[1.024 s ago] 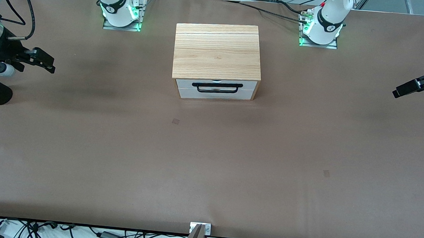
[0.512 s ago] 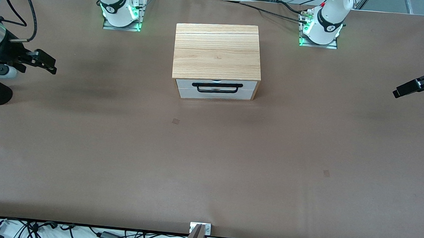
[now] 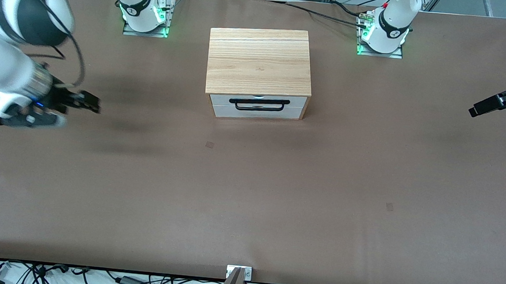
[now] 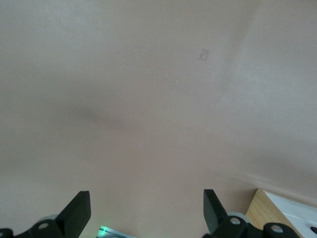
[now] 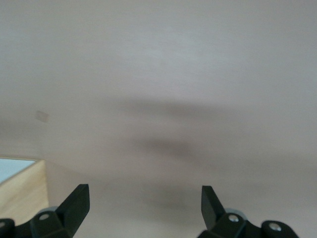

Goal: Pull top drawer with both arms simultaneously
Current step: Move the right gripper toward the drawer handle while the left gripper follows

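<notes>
Still shut, top drawer (image 3: 258, 101): smooth white panel, black bar handle (image 3: 262, 104).

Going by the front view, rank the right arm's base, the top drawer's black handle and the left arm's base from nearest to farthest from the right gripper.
From the right gripper, open over the right arm's end of the table:
1. Right arm's base, along the table's robot edge.
2. Black handle, on the top drawer at mid-table.
3. Left arm's base, toward the left arm's end.

Even overhead light is falling on the matte brown table surface (image 3: 249, 195), without glare. The white jointed right arm (image 3: 4, 66) is smearing with motion blur (its soft shadow is lying beside it). Both wrist views are looking washed-out and hazy.
</notes>
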Tool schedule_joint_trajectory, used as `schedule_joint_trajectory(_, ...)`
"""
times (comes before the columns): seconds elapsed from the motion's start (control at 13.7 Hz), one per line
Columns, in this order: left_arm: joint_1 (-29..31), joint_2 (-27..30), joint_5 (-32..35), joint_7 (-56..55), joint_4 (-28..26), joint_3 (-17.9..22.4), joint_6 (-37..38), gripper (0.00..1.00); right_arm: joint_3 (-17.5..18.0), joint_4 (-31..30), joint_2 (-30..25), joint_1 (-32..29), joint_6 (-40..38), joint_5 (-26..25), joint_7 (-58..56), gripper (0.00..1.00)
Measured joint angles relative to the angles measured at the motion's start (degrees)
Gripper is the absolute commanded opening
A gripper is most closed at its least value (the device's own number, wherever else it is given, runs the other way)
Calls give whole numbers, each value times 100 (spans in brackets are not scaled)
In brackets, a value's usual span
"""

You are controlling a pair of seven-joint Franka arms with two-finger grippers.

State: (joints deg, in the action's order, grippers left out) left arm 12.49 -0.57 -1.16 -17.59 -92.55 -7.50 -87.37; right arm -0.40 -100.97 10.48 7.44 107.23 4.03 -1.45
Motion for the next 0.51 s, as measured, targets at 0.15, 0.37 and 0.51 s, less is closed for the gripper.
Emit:
schedule_joint_trajectory(0.15,28,-17,-119,0,0,1,0,100,16,15,219,365,156,267,7,100)
schedule_joint_trajectory(0.37,37,-171,-268,3,103,1,-15,100,26,21,516,783,365,1312,24,100)
schedule_joint_trajectory(0.51,11,-314,-522,3,264,-21,-10,100,66,27,704,820,391,1935,-68,100)
